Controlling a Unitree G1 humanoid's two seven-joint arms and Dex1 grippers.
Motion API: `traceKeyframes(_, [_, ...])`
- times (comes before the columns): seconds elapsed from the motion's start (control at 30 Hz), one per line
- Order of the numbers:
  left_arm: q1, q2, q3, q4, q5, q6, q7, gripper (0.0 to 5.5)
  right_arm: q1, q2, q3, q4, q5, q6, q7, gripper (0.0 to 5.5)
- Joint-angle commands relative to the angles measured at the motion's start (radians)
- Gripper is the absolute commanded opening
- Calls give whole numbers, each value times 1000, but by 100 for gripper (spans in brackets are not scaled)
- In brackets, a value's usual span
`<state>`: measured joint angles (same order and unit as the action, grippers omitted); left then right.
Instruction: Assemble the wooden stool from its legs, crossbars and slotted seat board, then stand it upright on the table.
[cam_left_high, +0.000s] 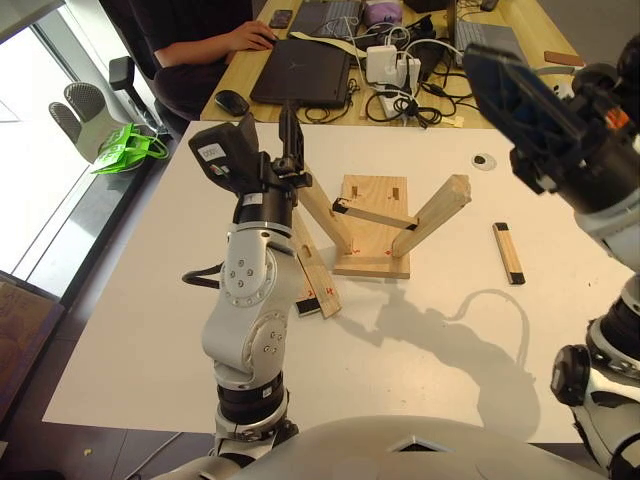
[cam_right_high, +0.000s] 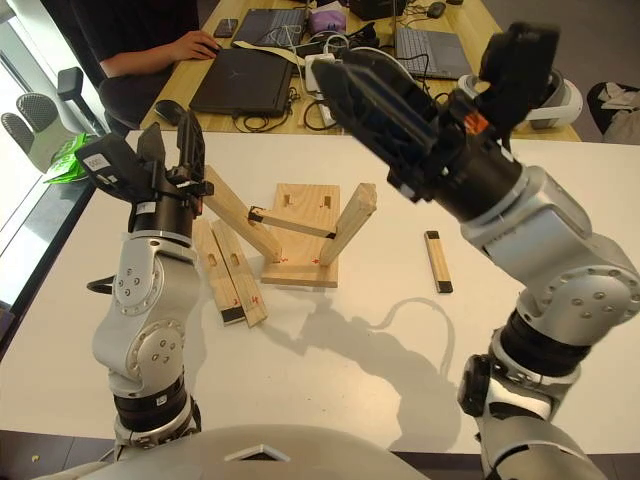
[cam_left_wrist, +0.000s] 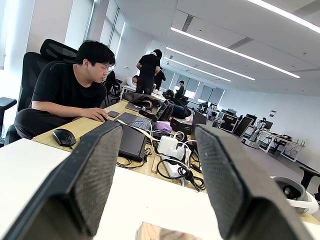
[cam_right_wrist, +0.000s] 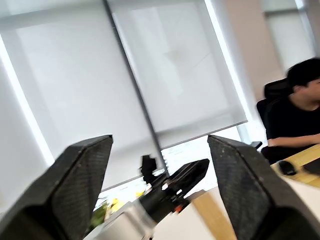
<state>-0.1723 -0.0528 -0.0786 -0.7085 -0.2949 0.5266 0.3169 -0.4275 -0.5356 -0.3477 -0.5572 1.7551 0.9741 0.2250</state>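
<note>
- The left gripper (cam_right_high: 176, 150) is held up off the white table (cam_left_high: 150, 330), fingers pointing upward and spread apart, with nothing between them.
- Just beside the base of that gripper, on its inner side, is the top end of the left standing leg (cam_left_high: 318, 208). The leg is close to the fingers but not clasped by them.
- That leg leans outward from the seat board (cam_left_high: 377, 195), which lies flat on the table, lower than the left gripper and off to its right.
- The right standing leg (cam_left_high: 435, 212) leans the opposite way from the board's other side, so the 2 legs form a V.
- A thin fitted crossbar (cam_left_high: 378, 215) with dark ends spans the gap between the 2 standing legs, partway up.
- 2 open slots show in the board near its far edge.
- Directly below the left gripper, 2 more legs lie flat side by side on the table: the outer leg (cam_right_high: 209, 262) and the inner leg (cam_right_high: 242, 275), touching along their length, just left of the board.
- The right gripper (cam_right_high: 350, 80) is raised high over the table, above and to the right of the V, with its fingers partly open and empty.
- Well below the right gripper, a loose crossbar (cam_right_high: 437, 262) lies flat on the table, apart from the board.
- Beyond both grippers, on the adjoining wooden desk, sit a closed laptop (cam_left_high: 300, 70), a mouse (cam_left_high: 232, 101) and a tangle of cables (cam_left_high: 410, 100).
</note>
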Motion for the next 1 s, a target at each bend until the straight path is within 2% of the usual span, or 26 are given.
traceKeyframes(0.03, [5, -48, 15, -9, -6, 10, 8, 269, 167, -208, -37, 44, 144, 127, 175, 286])
traceKeyframes(0.1, [5, -49, 18, -13, -7, 11, 8, 269, 238, -265, -35, 39, 58, 159, 245, 286])
traceKeyframes(0.2, [-2, -51, 22, -13, -13, 11, 5, 269, 342, -308, 48, -51, -238, 117, 350, 286])
traceKeyframes(0.33, [-24, -51, 20, -6, -28, 12, -5, 269, 407, -246, 189, -101, -548, -20, 330, 286])
traceKeyframes(0.43, [-28, -48, 19, -1, -34, 10, -8, 269, 417, -182, 266, -94, -701, -102, 288, 286])
traceKeyframes(0.5, [-26, -47, 19, 1, -36, 9, -8, 269, 416, -137, 289, -89, -747, -134, 260, 286])
traceKeyframes(0.67, [-24, -48, 18, 6, -29, 6, -3, 269, 396, -53, 304, -112, -682, -138, 247, 286])
traceKeyframes(1.0, [-45, -47, 33, 26, -24, 1, -1, 269, 318, -20, 359, -9, -878, -158, 160, 286])
